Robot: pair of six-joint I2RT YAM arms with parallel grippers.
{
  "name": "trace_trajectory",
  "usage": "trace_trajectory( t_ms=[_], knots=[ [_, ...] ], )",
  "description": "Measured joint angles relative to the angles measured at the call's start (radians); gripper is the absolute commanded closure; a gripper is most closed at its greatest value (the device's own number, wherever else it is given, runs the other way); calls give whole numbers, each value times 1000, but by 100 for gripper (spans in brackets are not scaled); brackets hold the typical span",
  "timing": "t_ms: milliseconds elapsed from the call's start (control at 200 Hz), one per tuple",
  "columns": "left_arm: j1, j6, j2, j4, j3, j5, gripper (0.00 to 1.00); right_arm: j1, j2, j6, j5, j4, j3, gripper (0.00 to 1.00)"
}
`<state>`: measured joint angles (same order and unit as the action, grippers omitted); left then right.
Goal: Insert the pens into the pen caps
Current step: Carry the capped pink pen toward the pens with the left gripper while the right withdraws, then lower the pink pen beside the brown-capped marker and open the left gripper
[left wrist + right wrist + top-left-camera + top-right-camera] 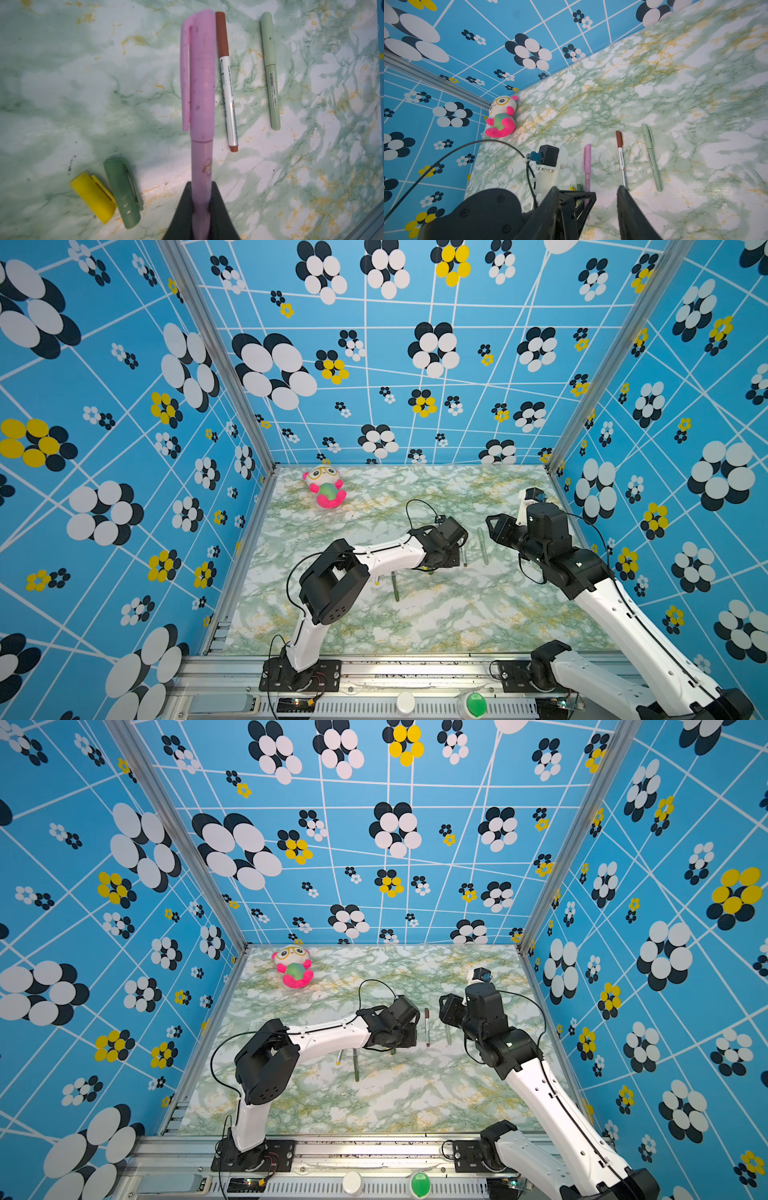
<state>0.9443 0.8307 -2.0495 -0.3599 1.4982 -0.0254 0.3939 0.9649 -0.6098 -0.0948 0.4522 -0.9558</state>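
I read the left gripper (200, 199) clamped on the pink pen (200, 166), pink cap (201, 72) fitted. Right gripper (587, 189) is half spread, holding nothing. Brown-capped pen (227, 83) and pale green pen (270, 70) lie parallel on the table (62, 83). Yellow cap (93, 196) and dark green cap (122, 193) are seemingly touching.

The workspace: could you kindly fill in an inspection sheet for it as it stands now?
Surface: marbled table, no spills seen.
Job's things: pink pen capped, in the left gripper; brown-capped pen and pale green pen capped, lying side by side; yellow cap and dark green cap loose, side by side; dark green pen and yellow-tipped pen lying by the left arm.
Clutter: plush toy at the far corner.
Grippers: left gripper shut on the pink pen; right gripper open, empty.
Cables: black cable loops above the left wrist, clear of the pens.
Surroundings: blue flowered walls, metal frame.
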Motion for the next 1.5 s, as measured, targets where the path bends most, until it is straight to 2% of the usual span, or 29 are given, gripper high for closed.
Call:
trace_trajectory(
  t_ms=[490,1085,1499],
  knots=[
    [12,0,-143,-56,156,-10,98,-2,-9,-3,26,2,24,53],
    [11,23,-203,-90,211,-63,91,-2,-27,-3,30,2,48,53],
    [12,23,-212,-89,219,-95,78,-5,-41,-3,34,2,64,52]
  ],
)
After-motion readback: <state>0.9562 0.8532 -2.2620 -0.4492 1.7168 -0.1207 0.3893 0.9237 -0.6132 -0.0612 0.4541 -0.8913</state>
